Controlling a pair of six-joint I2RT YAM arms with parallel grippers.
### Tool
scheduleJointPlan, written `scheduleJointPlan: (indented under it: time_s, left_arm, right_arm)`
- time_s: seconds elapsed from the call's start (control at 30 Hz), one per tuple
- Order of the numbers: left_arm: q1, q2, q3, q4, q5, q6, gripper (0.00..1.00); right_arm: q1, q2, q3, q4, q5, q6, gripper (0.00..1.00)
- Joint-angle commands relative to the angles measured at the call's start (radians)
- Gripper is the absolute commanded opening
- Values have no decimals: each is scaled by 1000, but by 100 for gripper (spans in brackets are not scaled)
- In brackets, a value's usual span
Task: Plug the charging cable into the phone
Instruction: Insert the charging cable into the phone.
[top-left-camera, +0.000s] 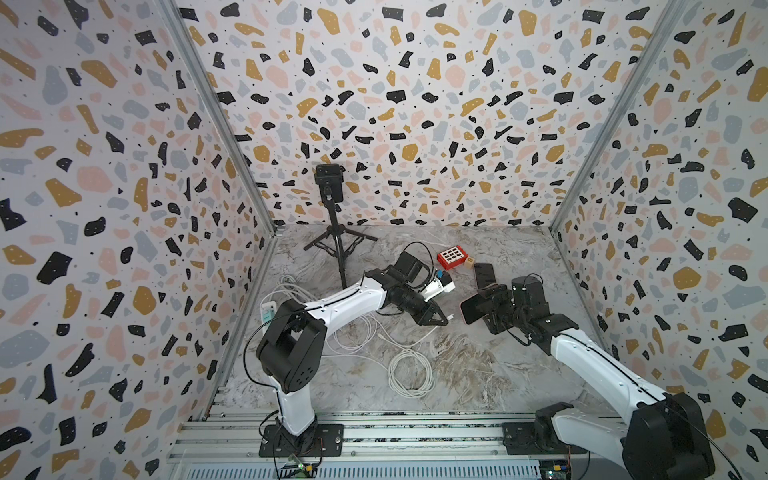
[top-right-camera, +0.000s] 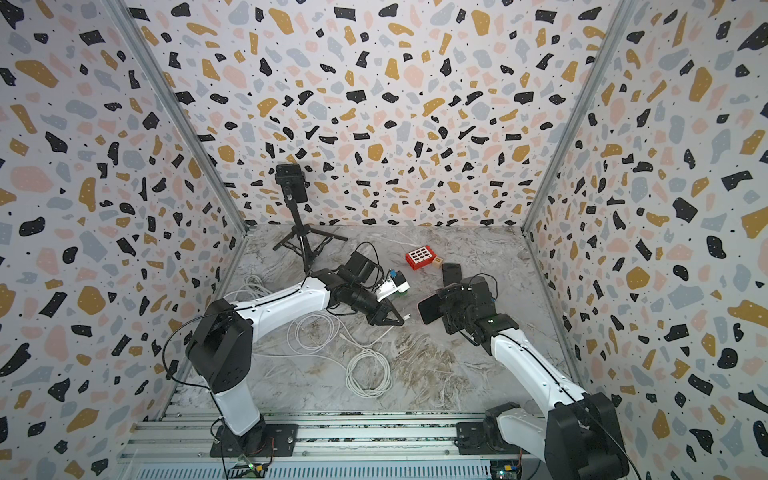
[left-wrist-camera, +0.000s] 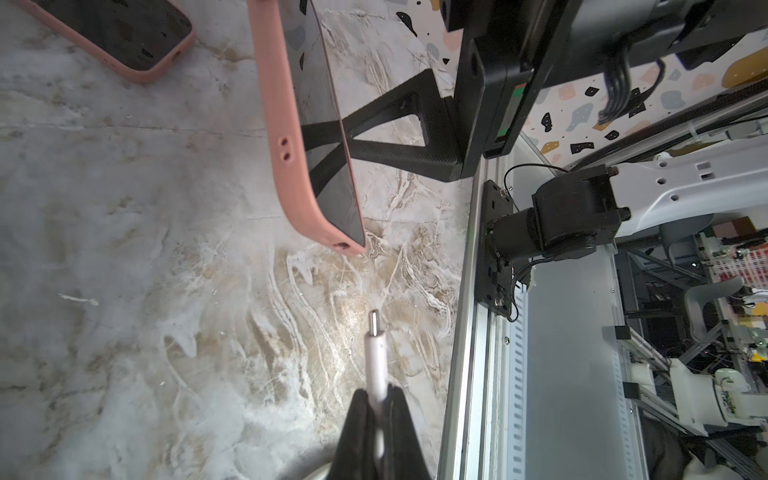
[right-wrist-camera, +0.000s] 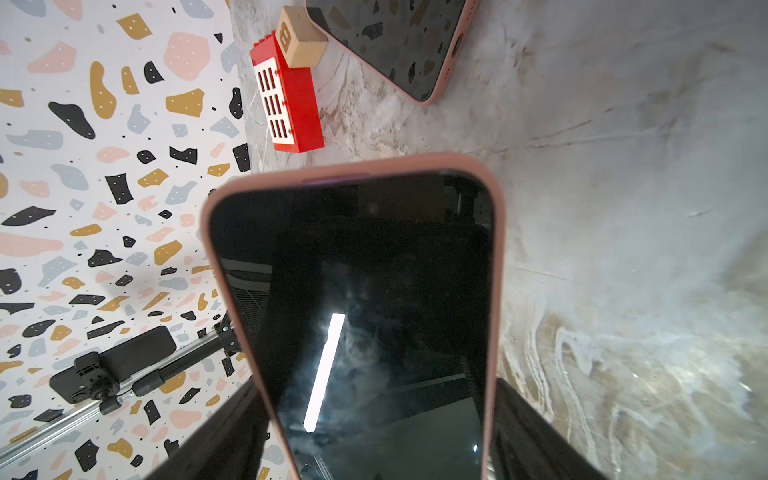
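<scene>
A phone in a pink case, screen dark, is held off the table with my right gripper shut on its two long sides. In both top views the phone points left toward my left gripper. My left gripper is shut on the white charging cable, and its plug sticks out past the fingertips. In the left wrist view the plug's metal tip stands a short way from the phone's lower corner without touching it. The rest of the cable lies coiled on the table.
A second pink-cased phone lies flat behind my right gripper, next to a wooden cube and a red block. Loops of white cable lie around my left arm. A camera tripod stands at the back and a power strip at the left wall.
</scene>
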Motion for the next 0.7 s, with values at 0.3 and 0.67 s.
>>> scheduleJointPlan:
  time_s: [0.3, 0.67]
  left_arm:
    - [2, -15, 10, -16, -19, 30, 0]
    - [1, -4, 15, -19, -23, 22, 0]
  right_arm:
    - [47, -38, 37, 49, -2, 27, 81]
    - [74, -29, 45, 67, 0, 26, 80]
